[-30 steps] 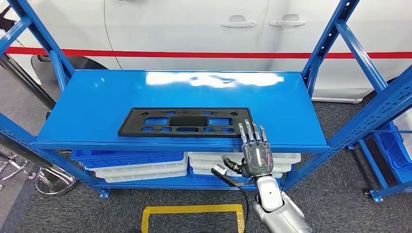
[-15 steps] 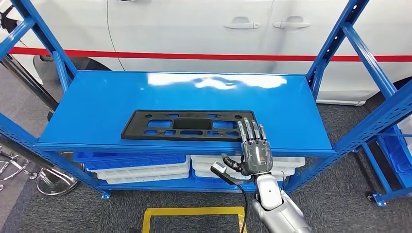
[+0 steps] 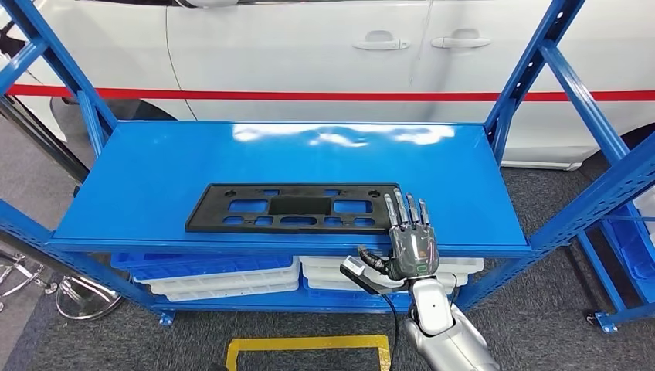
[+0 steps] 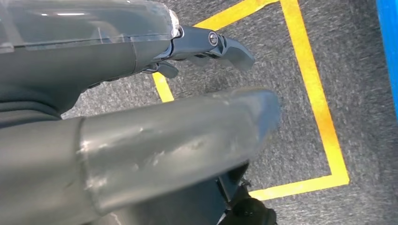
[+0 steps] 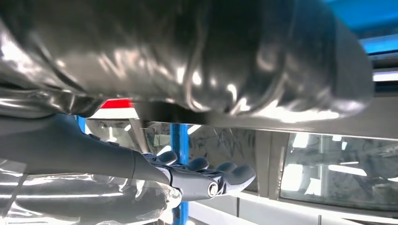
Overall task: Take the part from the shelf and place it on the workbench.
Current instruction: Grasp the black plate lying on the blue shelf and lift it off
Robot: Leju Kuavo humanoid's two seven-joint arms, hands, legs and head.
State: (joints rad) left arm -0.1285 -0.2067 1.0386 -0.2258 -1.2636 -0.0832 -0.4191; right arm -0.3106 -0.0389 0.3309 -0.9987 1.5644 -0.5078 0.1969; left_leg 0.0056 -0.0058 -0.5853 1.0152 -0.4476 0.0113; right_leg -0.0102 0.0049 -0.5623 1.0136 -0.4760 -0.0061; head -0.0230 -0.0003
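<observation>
The left hand (image 4: 141, 117) appears in the left wrist view above grey carpet and yellow floor tape (image 4: 314, 93); its thumb and fingers are apart and hold nothing.

In the head view, the part (image 3: 296, 207), a flat black plate with rectangular cut-outs, lies on the blue shelf (image 3: 154, 162), near the front edge and left of centre. Blue and white bins (image 3: 216, 270) are stacked on the level below.

The right hand (image 3: 409, 236) is raised at the shelf's front edge, back of hand toward the camera, fingers (image 3: 400, 205) extended and slightly apart. The fingertips overlap the part's right end; actual contact cannot be determined. Nothing is clamped in this hand.

A white car (image 3: 309, 46) with a red tape stretched in front of it stands behind the shelf.
</observation>
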